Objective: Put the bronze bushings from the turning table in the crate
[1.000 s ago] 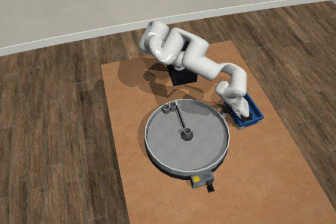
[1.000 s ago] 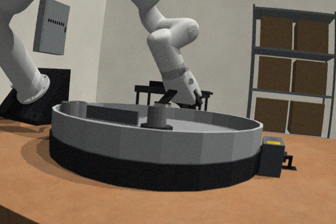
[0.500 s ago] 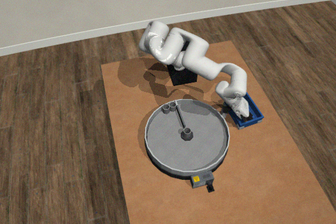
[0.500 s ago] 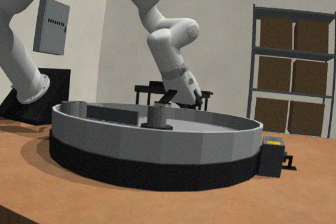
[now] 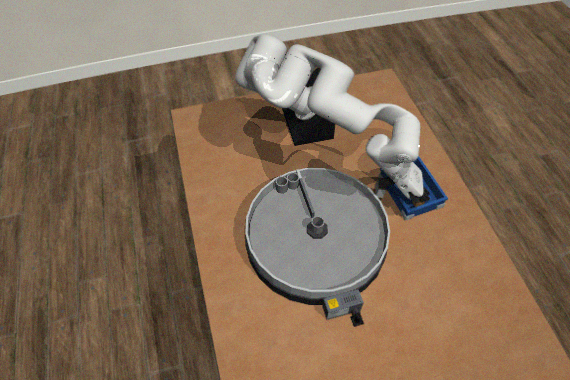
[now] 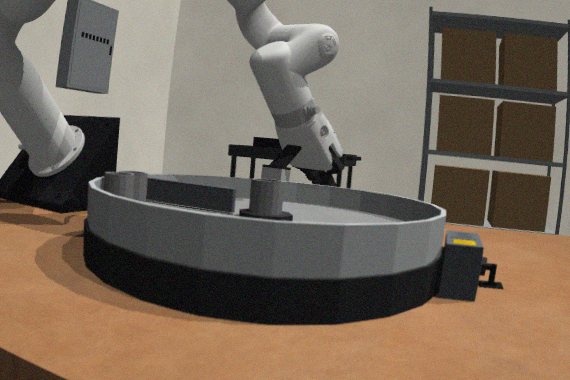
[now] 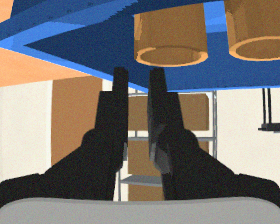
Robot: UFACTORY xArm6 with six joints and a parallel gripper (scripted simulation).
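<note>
My gripper (image 5: 421,198) (image 6: 327,178) (image 7: 138,87) is over the crate (image 5: 425,210) (image 7: 21,31), nearly shut, with a narrow gap and nothing between its fingertips. In the wrist view a bronze bushing (image 7: 171,35) is just beside the right fingertip, inside the blue crate. A second bronze bushing (image 7: 256,27) is further right in it. Two grey steel bushings (image 5: 281,185) (image 5: 293,181) stand side by side at the back left of the turning table (image 5: 285,252) (image 6: 250,247). No bronze bushing shows on the turning table. The crate floor is partly hidden by the arm.
A grey hollow cylinder (image 5: 317,223) (image 6: 266,197) stands on the turning table's dark hub. A straight dark bar (image 5: 306,195) (image 6: 192,193) runs from the hub to the raised rim beside the steel bushings. A grey control box (image 5: 342,305) (image 6: 461,267) is on the front edge.
</note>
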